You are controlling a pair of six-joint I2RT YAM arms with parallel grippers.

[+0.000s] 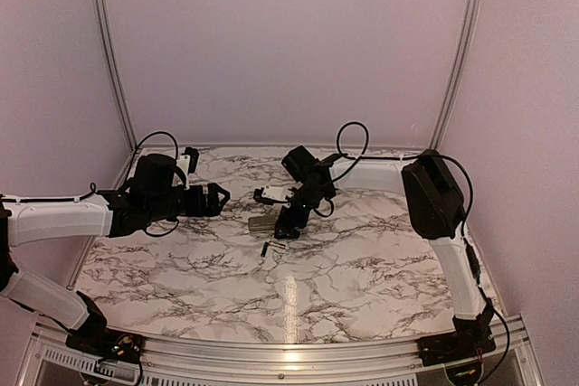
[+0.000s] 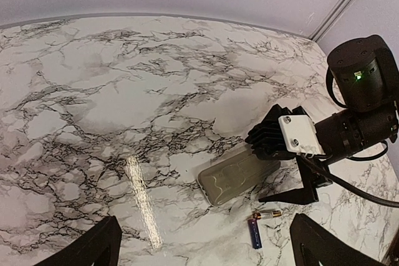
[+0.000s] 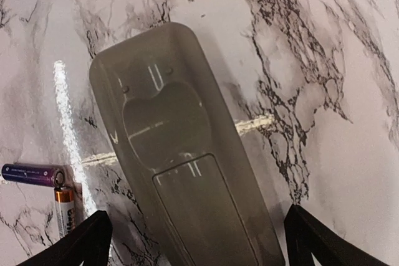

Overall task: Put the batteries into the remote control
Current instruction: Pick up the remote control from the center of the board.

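Observation:
The remote control (image 3: 181, 172) lies face down on the marble table, grey-tan back up, with the outline of its battery cover showing. It also shows in the top view (image 1: 262, 221) and the left wrist view (image 2: 234, 179). Two batteries lie loose beside it at a right angle to each other: a purple one (image 3: 28, 174) (image 2: 255, 233) and a white-and-gold one (image 3: 65, 213) (image 2: 268, 215). My right gripper (image 3: 196, 247) (image 1: 288, 226) is open, its fingers standing either side of the remote's cover end, apart from it. My left gripper (image 2: 206, 250) (image 1: 217, 198) hangs open and empty to the left of the remote.
Pale walls with aluminium rails (image 1: 109, 51) close in the back and sides of the table. The right arm's wrist and its cable (image 2: 355, 116) rise over the remote's far end. Bare marble (image 1: 298, 296) stretches toward the near edge.

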